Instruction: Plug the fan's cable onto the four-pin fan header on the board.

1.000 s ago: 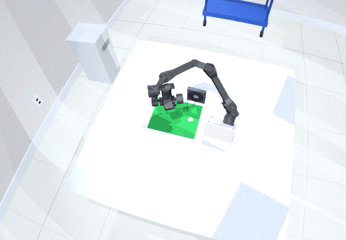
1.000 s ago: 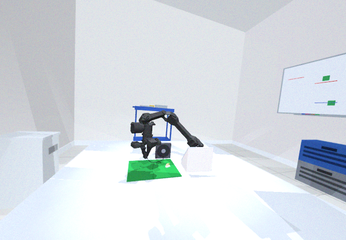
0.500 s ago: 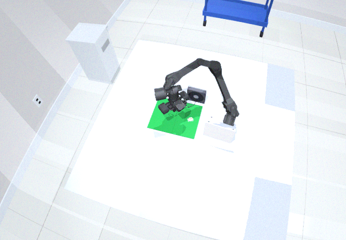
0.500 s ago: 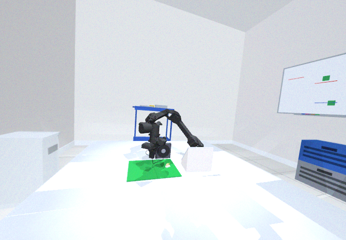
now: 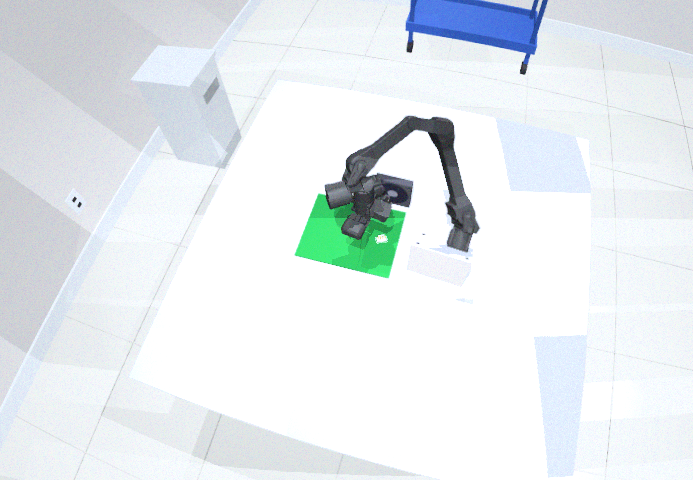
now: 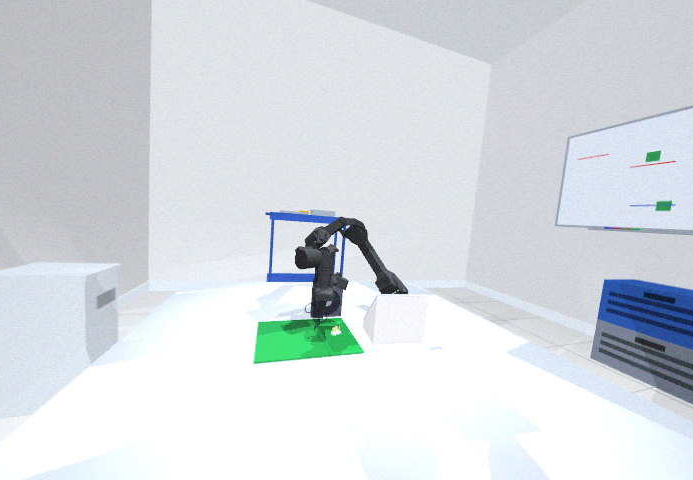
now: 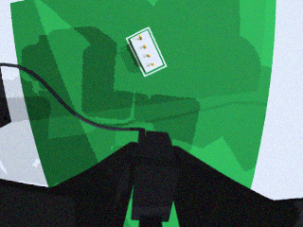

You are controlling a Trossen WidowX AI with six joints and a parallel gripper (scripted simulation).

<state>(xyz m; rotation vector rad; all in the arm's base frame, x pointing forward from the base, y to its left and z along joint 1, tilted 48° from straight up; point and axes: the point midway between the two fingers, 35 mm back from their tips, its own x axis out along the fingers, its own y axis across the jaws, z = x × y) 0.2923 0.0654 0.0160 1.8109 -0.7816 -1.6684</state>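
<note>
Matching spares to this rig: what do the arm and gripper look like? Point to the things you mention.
Arm [image 5: 449, 164] [image 6: 373, 255]: dark grey to black, slim angular links, chunky joints, cylindrical housings. Gripper [image 7: 153, 151]: black, angular fingers tapering inward. No markings or sleeves discernible.
</note>
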